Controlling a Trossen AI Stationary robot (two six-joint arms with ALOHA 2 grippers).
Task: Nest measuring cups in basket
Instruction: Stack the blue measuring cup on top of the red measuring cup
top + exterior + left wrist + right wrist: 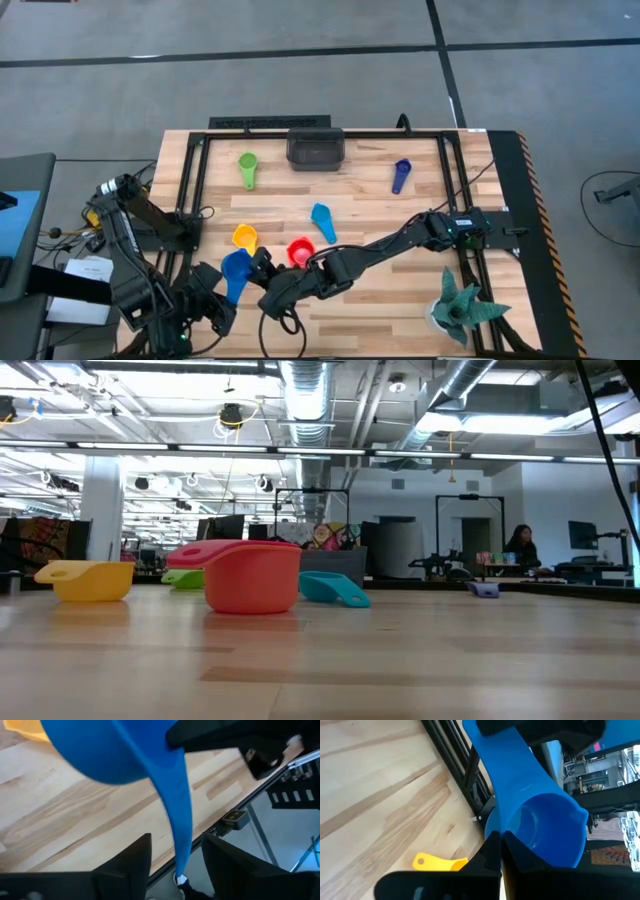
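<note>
A royal blue measuring cup [236,272] hangs in the air over the table's near left part, between my two grippers. My right gripper [262,268] is shut on its bowl. My left gripper [175,855] is open, one finger on each side of the cup's handle [181,835], a gap showing on both sides. On the table rest the yellow [245,237], red [299,252], light blue [323,222], green [247,165] and dark blue [401,175] cups. The dark basket [316,148] stands at the far edge. My right gripper pinches the blue cup's bowl wall at the rim [512,837], beside where the handle joins. One finger lies over the hollow and one on the outside. The cup is lifted clear of the table, its handle [510,765] reaching toward my left gripper.
A teal spiky plant [462,310] stands at the near right corner. A black frame [195,180] runs along the table's left, far and right sides. Bare wood lies between the cups and the plant. In the low view the red cup [250,575] and yellow cup [85,580] stand nearest.
</note>
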